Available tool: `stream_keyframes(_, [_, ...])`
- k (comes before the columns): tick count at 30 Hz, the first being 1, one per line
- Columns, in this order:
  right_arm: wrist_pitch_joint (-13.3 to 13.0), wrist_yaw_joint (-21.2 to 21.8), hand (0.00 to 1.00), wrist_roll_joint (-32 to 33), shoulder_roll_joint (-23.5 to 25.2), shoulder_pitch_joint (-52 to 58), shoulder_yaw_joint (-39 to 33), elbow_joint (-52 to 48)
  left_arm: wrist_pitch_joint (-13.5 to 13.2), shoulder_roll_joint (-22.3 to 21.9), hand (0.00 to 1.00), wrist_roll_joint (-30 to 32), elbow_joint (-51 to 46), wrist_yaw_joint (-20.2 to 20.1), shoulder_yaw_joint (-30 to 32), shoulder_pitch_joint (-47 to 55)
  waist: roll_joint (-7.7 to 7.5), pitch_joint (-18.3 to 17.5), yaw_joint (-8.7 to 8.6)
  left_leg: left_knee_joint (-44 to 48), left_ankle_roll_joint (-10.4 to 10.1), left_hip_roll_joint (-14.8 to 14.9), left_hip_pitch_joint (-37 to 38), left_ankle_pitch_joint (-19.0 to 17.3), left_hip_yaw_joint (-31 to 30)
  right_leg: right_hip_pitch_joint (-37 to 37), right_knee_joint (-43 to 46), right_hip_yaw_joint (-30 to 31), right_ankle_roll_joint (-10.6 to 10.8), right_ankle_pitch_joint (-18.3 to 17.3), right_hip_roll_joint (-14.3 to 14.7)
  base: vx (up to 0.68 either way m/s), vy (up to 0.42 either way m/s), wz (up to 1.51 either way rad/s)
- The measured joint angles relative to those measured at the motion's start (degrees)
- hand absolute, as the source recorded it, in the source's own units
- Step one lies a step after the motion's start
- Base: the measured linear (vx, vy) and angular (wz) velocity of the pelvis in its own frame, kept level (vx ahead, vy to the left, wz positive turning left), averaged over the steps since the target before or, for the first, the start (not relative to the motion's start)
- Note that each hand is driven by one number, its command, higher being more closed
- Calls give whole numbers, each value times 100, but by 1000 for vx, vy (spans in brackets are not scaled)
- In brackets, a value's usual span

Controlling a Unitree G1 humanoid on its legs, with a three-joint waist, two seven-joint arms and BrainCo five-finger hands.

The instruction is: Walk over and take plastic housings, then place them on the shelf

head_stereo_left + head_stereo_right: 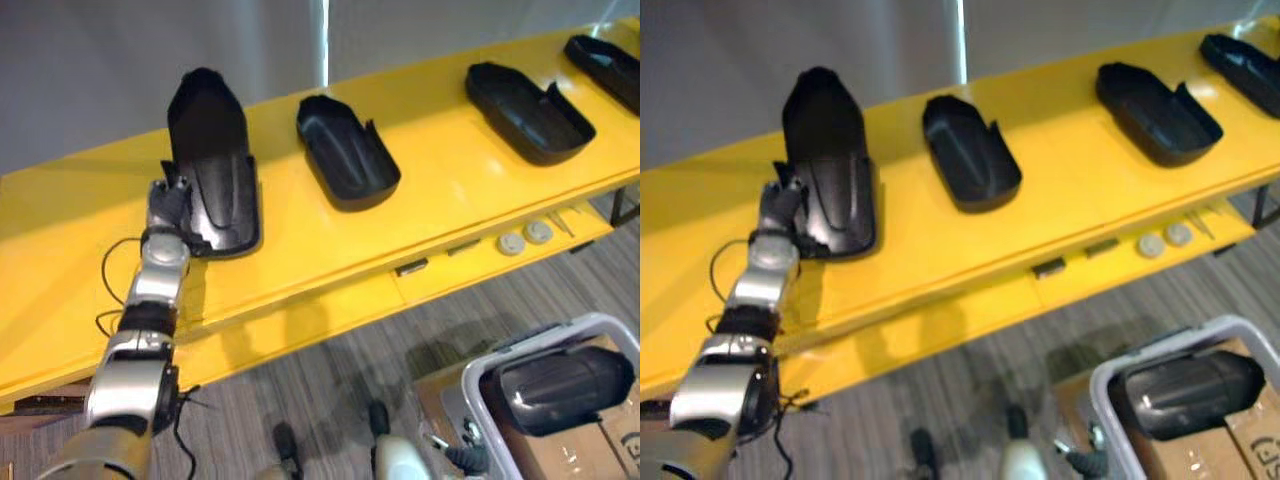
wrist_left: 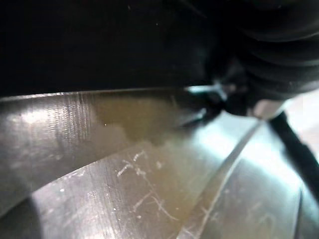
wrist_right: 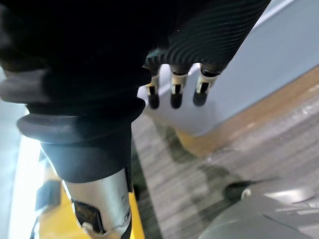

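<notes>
Several black plastic housings lie in a row on the yellow shelf [image 1: 450, 190]. The leftmost housing [image 1: 212, 165] rests at the shelf's left part, its open side up. My left hand [image 1: 170, 205] is at that housing's near left rim, fingers and thumb closed on the edge. Further right lie a second housing [image 1: 347, 150], a third [image 1: 527, 112] and one at the far right end [image 1: 605, 60], open sides up. Another housing [image 1: 560, 385] sits in the grey bin [image 1: 480, 375] at lower right. My right hand [image 3: 173, 94] hangs beside the bin with its fingers relaxed and nothing in them.
A lower yellow ledge [image 1: 470, 262] runs along the shelf's front, with two small round white discs [image 1: 525, 237] on it. The bin stands on cardboard boxes [image 1: 610, 445] on the grey carpet. A grey wall [image 1: 100, 60] rises behind the shelf.
</notes>
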Motion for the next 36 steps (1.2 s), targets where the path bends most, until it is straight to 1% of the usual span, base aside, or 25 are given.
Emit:
stream_keyframes(6, [-3, 19, 0, 181, -50, -114, 31, 180, 72, 5, 100, 149, 632, -110, 16, -570, 3, 22, -18, -19, -6, -13, -11, 10, 12, -37, 1, 12, -5, -3, 22, 46, -8, -1])
stream_keyframes(9, [-11, 27, 0, 234, -81, -196, 34, 194, 72, 6, 100, 300, 781, -122, 74, -797, 4, 192, -17, 5, -5, -11, 22, 8, -14, 27, 1, -1, -6, -4, 18, 6, -11, 5])
stream_keyframes(10, [-11, 32, 0, 273, -93, -221, 36, 225, 74, 9, 100, 334, 828, -123, 200, -828, 9, 235, -17, 4, -5, -16, 25, 8, -15, 31, 1, -1, -6, -5, 14, 0, 0, 0])
stream_keyframes(15, [-8, 34, 0, 421, -147, -227, 45, 411, 91, 11, 100, 341, 1127, -118, 445, -872, 20, 244, -15, -47, 4, -16, 71, 43, -25, 58, 0, -5, -9, -8, 15, 0, 0, 0])
stream_keyframes(17, [-9, 35, 0, 439, -169, -229, 38, 449, 124, 13, 100, 345, 1295, -119, 526, -940, 46, 260, -15, -191, 3, -25, 142, 131, -45, 75, 1, -26, -8, -9, 14, -12, -9, 3])
stream_keyframes(19, [-7, 36, 0, 440, -197, -236, 37, 574, 167, 18, 100, 348, 1340, -118, 535, -941, 48, 261, -9, -191, 3, -24, 170, 133, -46, 100, 1, -28, -9, -10, 15, 0, 0, 0])
stream_keyframes(24, [-2, 65, 0, 445, -223, -252, 14, 835, 251, 41, 100, 476, 1483, -122, 796, -940, 56, 267, -1, -195, -5, -26, 209, 142, -52, 136, 3, -46, -20, -19, 15, 0, 0, 0])
stream_keyframes(28, [25, 118, 0, 504, -243, -396, -77, 1110, 268, 300, 100, 557, 1666, -237, 803, -928, 100, 291, 10, -194, -8, -46, 213, 159, -46, 140, 11, -79, -31, -28, 24, 1, -5, 1])
stream_keyframes(31, [41, 127, 0, 545, -300, -417, -81, 1190, 274, 319, 100, 564, 1709, -439, 860, -895, 168, 328, 46, -195, -11, -31, 211, 174, -118, 184, 18, -179, -51, -44, 16, 4, -16, 13])
stream_keyframes(34, [57, 149, 0, 545, -324, -461, -82, 1289, 274, 349, 100, 574, 1709, -612, 854, -833, 174, 331, 112, -196, -21, -2, 234, 180, -120, 223, 17, -200, -61, -52, 15, 6, -9, 4])
stream_keyframes(36, [76, 187, 0, 545, -331, -475, -81, 1291, 275, 407, 100, 592, 1709, -668, 848, -800, 174, 331, 119, -197, -27, 4, 234, 183, -120, 223, 16, -207, -61, -53, 15, 0, 0, 0])
